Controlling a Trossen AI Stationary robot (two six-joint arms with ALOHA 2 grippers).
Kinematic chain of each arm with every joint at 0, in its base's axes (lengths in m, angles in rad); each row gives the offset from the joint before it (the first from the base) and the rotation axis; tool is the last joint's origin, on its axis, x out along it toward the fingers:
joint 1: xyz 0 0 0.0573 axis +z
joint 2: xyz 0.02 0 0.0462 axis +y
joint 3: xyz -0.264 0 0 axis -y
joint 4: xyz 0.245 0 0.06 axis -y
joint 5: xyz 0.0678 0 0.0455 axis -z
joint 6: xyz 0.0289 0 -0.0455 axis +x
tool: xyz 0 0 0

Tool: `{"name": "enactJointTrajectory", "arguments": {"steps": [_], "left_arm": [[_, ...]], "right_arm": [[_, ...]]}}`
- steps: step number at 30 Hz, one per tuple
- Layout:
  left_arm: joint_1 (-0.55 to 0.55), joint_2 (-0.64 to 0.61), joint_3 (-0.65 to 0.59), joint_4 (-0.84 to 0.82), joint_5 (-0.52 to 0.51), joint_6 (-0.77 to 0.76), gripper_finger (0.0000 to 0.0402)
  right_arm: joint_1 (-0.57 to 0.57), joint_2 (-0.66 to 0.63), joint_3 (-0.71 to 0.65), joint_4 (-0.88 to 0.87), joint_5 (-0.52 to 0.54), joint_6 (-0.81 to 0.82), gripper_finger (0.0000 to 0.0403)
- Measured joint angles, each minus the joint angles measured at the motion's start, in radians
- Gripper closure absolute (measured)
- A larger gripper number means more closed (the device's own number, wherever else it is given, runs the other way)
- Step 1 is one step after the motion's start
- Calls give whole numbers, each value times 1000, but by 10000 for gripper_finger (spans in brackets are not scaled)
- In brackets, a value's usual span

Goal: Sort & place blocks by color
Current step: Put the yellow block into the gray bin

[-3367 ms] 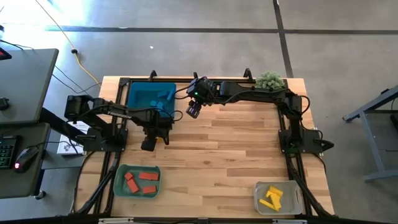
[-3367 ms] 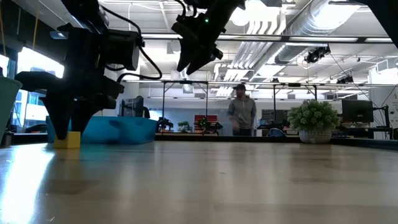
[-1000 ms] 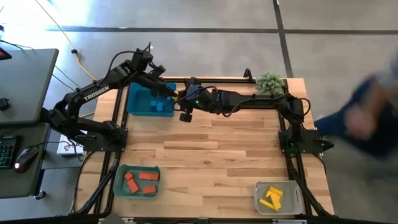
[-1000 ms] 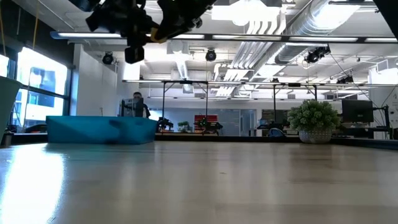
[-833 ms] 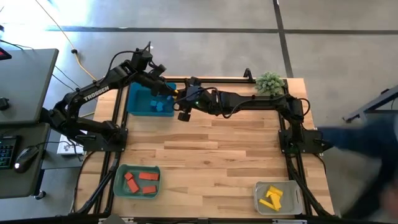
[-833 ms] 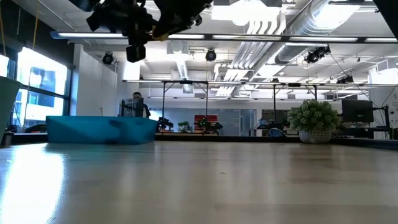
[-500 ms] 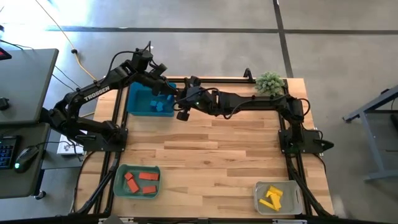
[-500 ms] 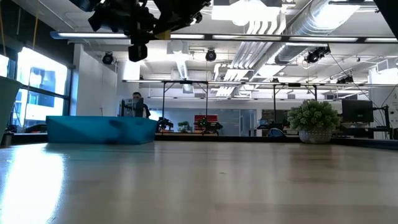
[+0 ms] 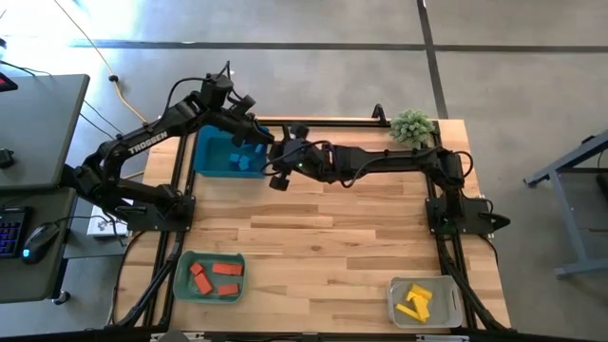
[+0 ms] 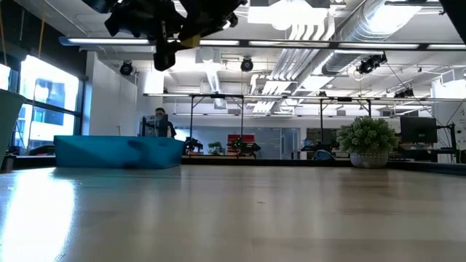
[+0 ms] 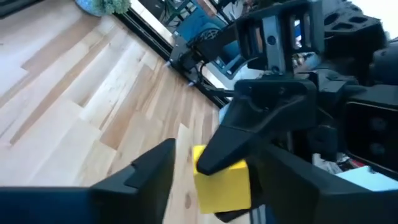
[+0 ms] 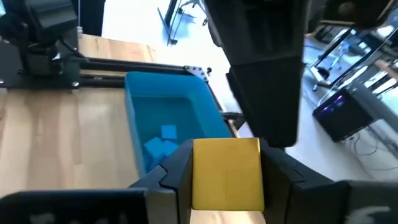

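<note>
Both arms meet up in the upper left of the high view, right by the blue bin. The right gripper is pinching the yellow block; in its own wrist cam the block fills the lower middle of the frame, squeezed flat between the two dark fingers, with the bin and a few blue blocks above it on the left. The left gripper is spread apart: in the left wrist view I can see its fingers standing either side of the block with a gap, and one of the right arm's fingers lies across the block's top.

The whole thing is up in the air; in the low view both arms sit at the top left, well above the table.

Rest of the table in the high view: red blocks in the green bin at lower left, yellow pieces in the clear bin at lower right, small plant at the top edge
</note>
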Motion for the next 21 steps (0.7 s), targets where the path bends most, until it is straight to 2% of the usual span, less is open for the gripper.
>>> {"name": "enactJointTrajectory", "arguments": {"steps": [6,12,21], "left_arm": [[-1,1,0,-1,-50,42,153],[-2,1,0,-3,-82,65,148],[-1,1,0,-5,-98,68,148]], "right_arm": [[30,0,0,-118,28,129,293],[82,0,0,-330,30,353,293],[147,0,0,-738,-13,665,293]]}}
